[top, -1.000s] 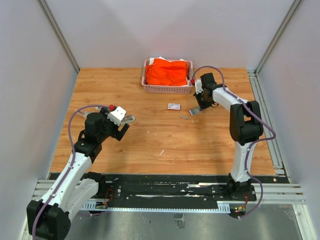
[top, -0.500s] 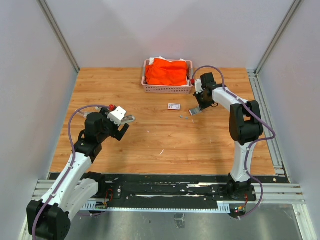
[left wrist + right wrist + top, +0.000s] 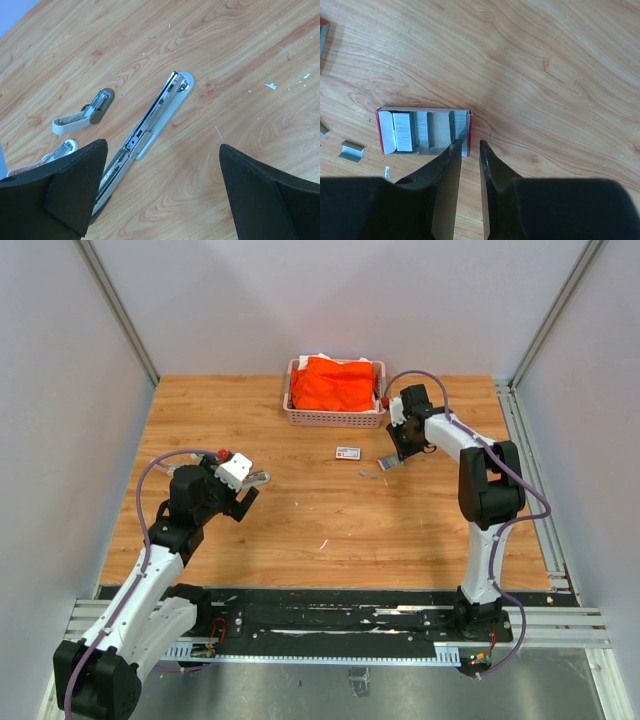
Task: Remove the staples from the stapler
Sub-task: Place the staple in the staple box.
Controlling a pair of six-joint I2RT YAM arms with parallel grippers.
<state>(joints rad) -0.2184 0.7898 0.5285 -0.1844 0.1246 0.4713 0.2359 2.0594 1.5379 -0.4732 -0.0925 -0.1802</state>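
The stapler [image 3: 155, 120] lies swung open on the wooden table, its silver magazine rail facing up; in the top view the stapler [image 3: 258, 478] is just beyond my left gripper [image 3: 243, 490]. My left gripper [image 3: 162, 145] hovers over its near end, open wide and empty. A short loose strip of staples [image 3: 351, 151] lies on the wood, and small grey staples [image 3: 368, 476] show near the right arm. My right gripper [image 3: 469, 143] points at the table beside an open staple box [image 3: 422, 131], its jaws a narrow gap apart with nothing between them.
Two smaller staplers [image 3: 82, 112] [image 3: 60, 150] lie left of the open one. The small white and red box [image 3: 348, 452] holds several staple strips. A pink basket [image 3: 335, 418] with orange cloth stands at the back. A grey object [image 3: 390, 462] lies under the right gripper.
The right gripper has opened very slightly near the box. The left arm and the stapler have not moved.
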